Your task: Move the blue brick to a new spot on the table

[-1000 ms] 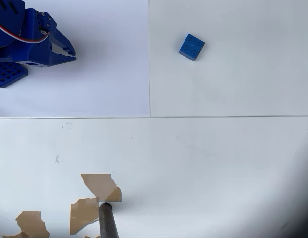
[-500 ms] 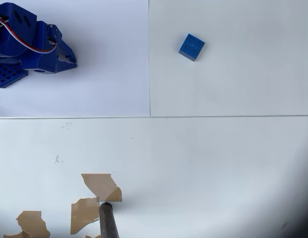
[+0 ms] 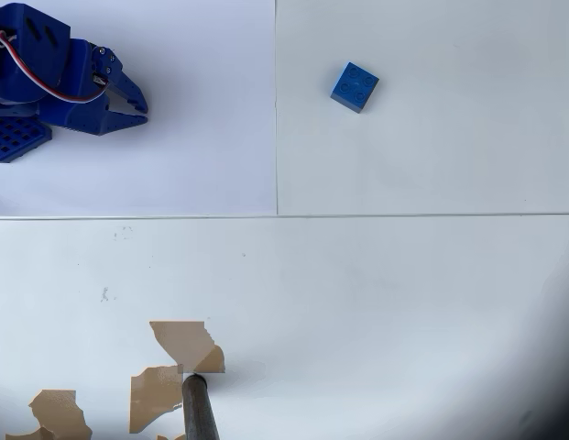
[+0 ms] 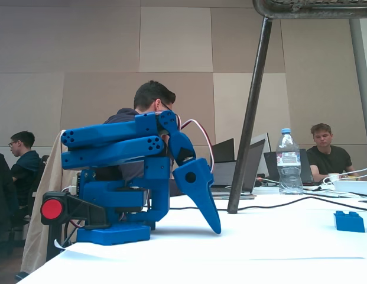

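1. The fingers (image 3: pixel 137 105) sit shut and empty over the paper sheet (image 3: pixel 202 137) at the desk's (image 3: pixel 403 293) top-left corner in the overhead view.
2. The brick (image 3: pixel 355 87) lies well apart from them, near the top edge, flat on the desk.
3. In the fixed view the fingers (image 4: pixel 214 225) point down, tips close above the desk (image 4: pixel 260 242).

Arm (image 4: pixel 121 151) is all blue printed plastic, boxy link segments with rows of small round holes along the sides. Base plate (image 3: pixel 14 139) is blue and perforated in a grid. Red round knob (image 4: pixel 52 209) on a black bracket at the rear of the base in the fixed view. Red-and-white servo cable (image 3: pixel 46 81) loops over the wrist. Gripper (image 3: pixel 137 104): two pointed blue fingers, one a long tapered blade with a dark round hole near its top; small screws near the finger pivot.
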